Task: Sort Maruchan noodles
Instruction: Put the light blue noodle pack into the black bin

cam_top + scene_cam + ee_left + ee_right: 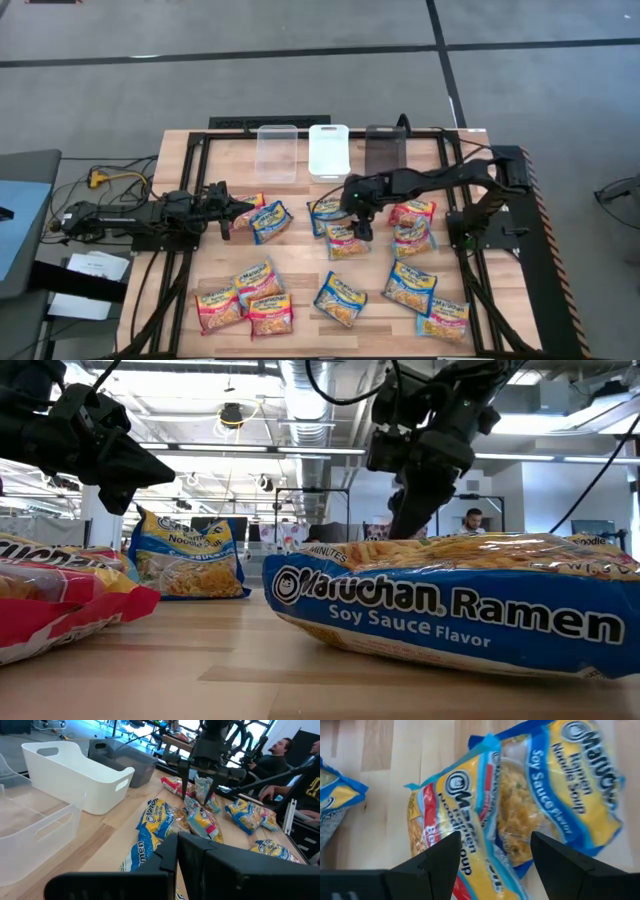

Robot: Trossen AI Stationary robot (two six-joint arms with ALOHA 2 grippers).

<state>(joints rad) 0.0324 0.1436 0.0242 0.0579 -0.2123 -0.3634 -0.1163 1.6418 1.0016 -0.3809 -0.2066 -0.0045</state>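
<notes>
The open right gripper (492,857) hovers over mid-table packets (470,820), likely light, crinkly and slippery, best pinched across an edge; the left gripper (240,208), shut and empty, waits near the left edge.

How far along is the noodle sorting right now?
Nothing looks sorted yet: the clear bin, white bin and grey bin hold no packets. The right tool is open above a red-trimmed packet. The left tool is shut, holding nothing. All packets remain on the table.
</notes>
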